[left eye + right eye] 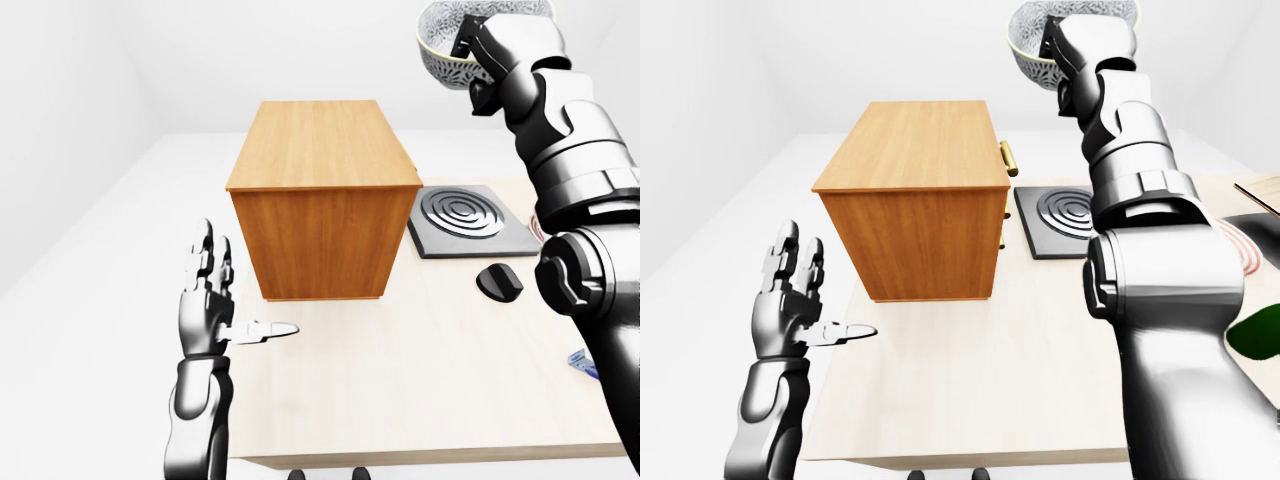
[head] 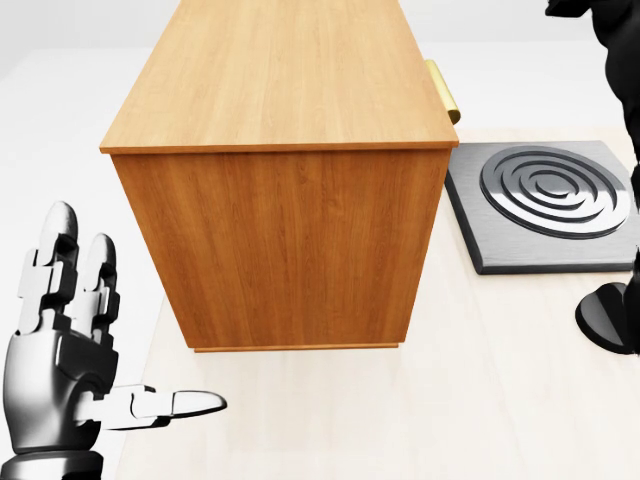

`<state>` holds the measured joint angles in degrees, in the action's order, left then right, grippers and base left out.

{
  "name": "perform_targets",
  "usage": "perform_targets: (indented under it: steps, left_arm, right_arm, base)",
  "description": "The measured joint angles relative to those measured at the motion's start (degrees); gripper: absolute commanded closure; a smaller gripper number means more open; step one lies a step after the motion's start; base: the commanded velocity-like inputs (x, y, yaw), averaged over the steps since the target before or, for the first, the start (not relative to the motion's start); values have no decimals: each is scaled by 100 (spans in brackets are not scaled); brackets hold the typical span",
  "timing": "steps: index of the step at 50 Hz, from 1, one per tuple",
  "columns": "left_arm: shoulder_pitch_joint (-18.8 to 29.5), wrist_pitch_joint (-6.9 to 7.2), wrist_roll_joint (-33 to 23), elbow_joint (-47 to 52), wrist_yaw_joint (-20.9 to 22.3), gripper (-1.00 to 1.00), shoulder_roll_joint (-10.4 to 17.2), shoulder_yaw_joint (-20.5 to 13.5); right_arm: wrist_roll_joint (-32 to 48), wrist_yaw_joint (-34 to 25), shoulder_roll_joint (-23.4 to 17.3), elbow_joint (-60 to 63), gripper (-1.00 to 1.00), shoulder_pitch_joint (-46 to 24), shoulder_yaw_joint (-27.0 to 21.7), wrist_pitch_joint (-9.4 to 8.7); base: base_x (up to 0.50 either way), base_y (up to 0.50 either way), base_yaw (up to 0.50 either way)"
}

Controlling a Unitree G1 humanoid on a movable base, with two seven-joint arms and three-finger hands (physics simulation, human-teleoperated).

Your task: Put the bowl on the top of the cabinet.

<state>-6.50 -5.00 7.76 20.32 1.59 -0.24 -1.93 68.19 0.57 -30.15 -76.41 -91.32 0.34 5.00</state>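
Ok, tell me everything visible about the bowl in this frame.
The bowl is white with a dense dark floral or lacy pattern outside and a thin yellowish rim. Only part shows, cut by the top edge of both eye views; the head view misses it. It is held high in the air, tilted, by the right hand, whose fingers grip over its rim. It hangs above and to the right of the cabinet, touching nothing else.
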Motion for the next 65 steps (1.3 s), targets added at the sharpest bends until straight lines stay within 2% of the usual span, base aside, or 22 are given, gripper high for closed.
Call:
perform_targets:
  steps: [15, 26, 46, 65]
  left_arm:
    - [-13, 0, 16, 125, 26, -100, -10, -28]
    - [-3, 0, 39, 66, 56, -100, -12, -41]
    - [-23, 0, 61, 61, 79, -100, -17, -36]
    - [-25, 0, 87, 149, 76, -100, -8, -53]
  right_arm:
    - [249, 237, 1077, -141, 100, -479, 147, 0]
    - [335, 349, 1579, -157, 100, -504, 250, 0]
    - [491, 556, 2063, -163, 100, -139, 400, 0]
    - [596, 691, 2276, -162, 100, 167, 464, -1]
  base:
    - [0, 0, 0]
    - [0, 0, 0]
    - [0, 0, 0]
    - [0, 0, 0]
